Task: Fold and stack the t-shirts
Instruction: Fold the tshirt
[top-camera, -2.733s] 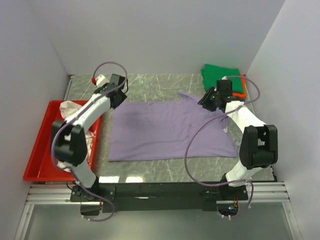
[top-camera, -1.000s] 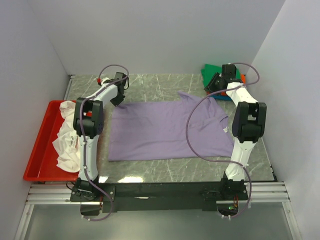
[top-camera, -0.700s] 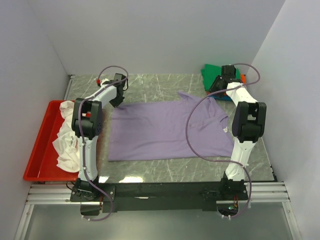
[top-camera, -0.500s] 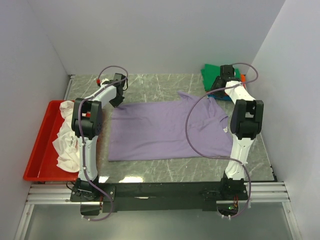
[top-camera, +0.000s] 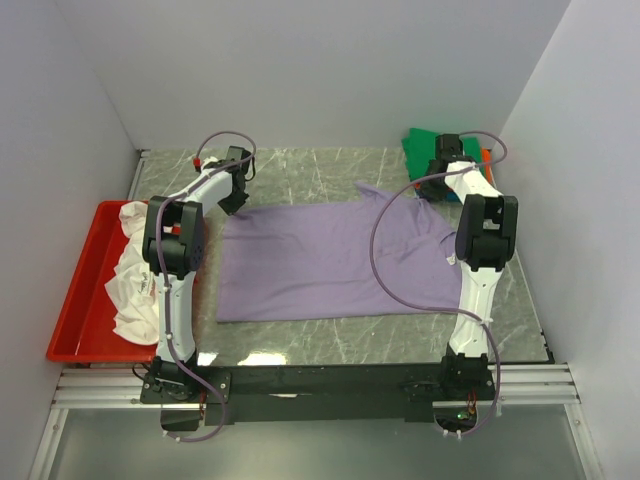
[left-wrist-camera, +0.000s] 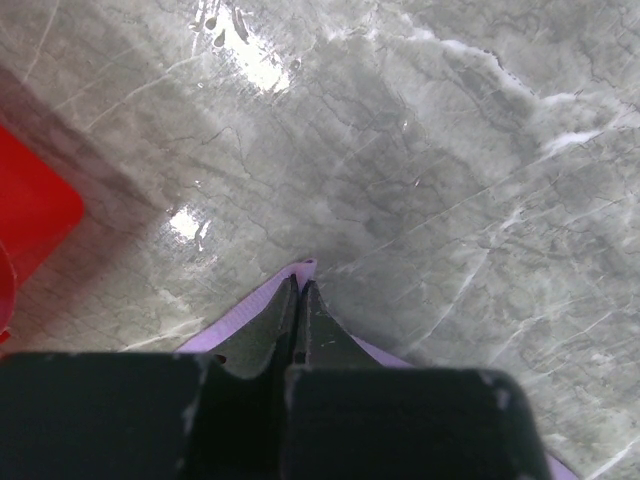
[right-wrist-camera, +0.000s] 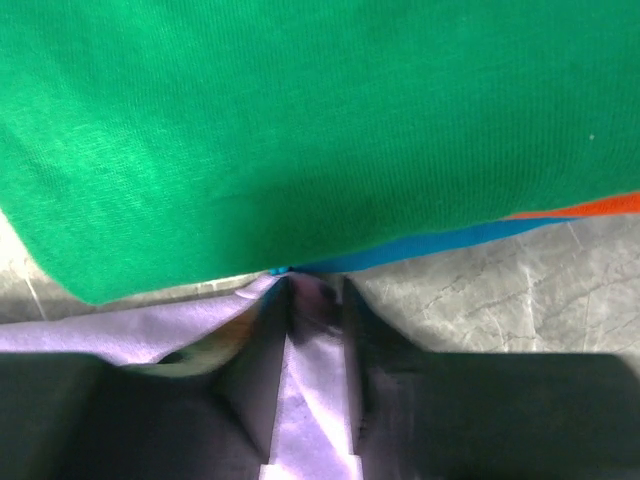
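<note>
The lavender t-shirt lies spread flat mid-table. My left gripper is at its far left corner, and in the left wrist view the left gripper is shut, with the lavender corner poking out past its tips. My right gripper is at the far right corner. There the right gripper has its jaws a narrow way apart with lavender cloth between them. Just beyond lies the folded stack: green t-shirt on top, teal and orange edges beneath.
A red tray at the left edge holds a crumpled white t-shirt. The folded stack, with the green t-shirt on top, sits in the far right corner by the wall. White walls close in the table on three sides.
Both arms have reached out to the shirt's far corners. In the last second the right gripper shifted slightly left and its jaws narrowed around the lavender cloth; the left gripper stayed put.
</note>
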